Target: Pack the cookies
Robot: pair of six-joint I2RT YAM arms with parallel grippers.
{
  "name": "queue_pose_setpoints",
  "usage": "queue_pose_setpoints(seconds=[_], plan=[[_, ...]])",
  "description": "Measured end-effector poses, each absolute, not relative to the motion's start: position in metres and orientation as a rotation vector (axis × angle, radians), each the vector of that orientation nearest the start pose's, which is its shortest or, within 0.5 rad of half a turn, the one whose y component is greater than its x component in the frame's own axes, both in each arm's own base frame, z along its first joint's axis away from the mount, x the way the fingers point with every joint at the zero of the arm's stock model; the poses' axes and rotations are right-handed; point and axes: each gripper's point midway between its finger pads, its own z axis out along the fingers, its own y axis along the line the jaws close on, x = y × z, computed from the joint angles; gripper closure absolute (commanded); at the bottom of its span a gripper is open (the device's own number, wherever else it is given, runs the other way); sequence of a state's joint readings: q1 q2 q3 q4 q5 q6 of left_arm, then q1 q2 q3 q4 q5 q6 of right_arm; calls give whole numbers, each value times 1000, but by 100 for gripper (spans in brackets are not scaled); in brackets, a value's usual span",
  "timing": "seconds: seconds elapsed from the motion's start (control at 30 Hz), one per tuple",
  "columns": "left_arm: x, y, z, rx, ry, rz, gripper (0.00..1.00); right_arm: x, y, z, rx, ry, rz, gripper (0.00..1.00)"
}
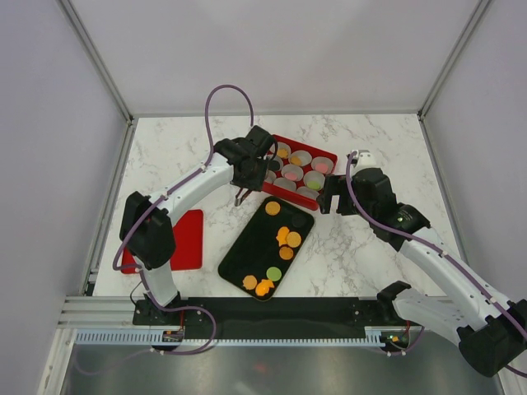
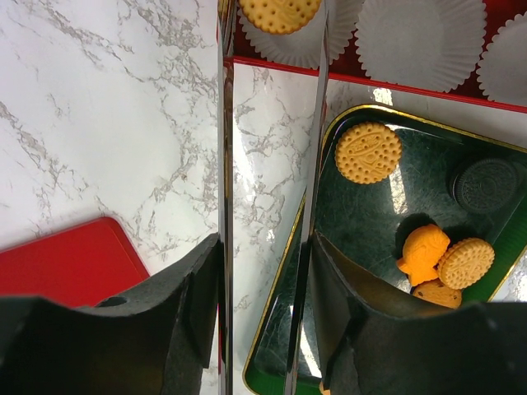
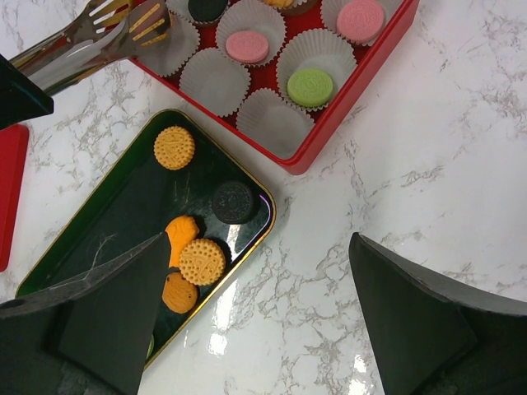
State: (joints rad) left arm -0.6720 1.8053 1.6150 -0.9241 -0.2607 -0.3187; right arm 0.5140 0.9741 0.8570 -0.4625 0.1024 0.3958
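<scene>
Several cookies (image 1: 286, 237), mostly orange, lie on a dark gold-rimmed tray (image 1: 247, 255). A red box (image 1: 329, 156) of white paper cups (image 2: 420, 37) holds pink (image 3: 247, 47), green (image 3: 310, 86) and orange ones. My left gripper (image 2: 263, 271) holds metal tongs (image 2: 226, 164). The tong tips (image 3: 123, 29) stand at the box's near-left corner, either side of an orange cookie (image 2: 278, 12) lying in a cup. My right gripper (image 3: 259, 243) hangs open over bare marble beside the tray's corner, with nothing between its fingers.
A flat red lid (image 1: 188, 239) lies on the marble left of the tray. Grey walls close in the table on three sides. Both arm bases sit on a black rail (image 1: 272, 309) at the near edge.
</scene>
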Motion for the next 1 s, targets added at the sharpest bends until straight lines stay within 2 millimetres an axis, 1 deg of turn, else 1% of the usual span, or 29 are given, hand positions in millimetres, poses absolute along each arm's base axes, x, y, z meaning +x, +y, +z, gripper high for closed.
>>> queue_pose_setpoints(seconds=[0.17,0.53,0.73,1.0], plan=[[339,-227,145,385,2589,12,48,272,150,194,-66,2175,412,2],[337,-227,157,391,2564,-11,47,272,149,194,-63,2174,407,2],[336,-227,159,396,2559,-18,47,272,149,194,-62,2174,405,2],[334,-228,169,403,2542,-54,46,272,149,194,-61,2173,404,2]])
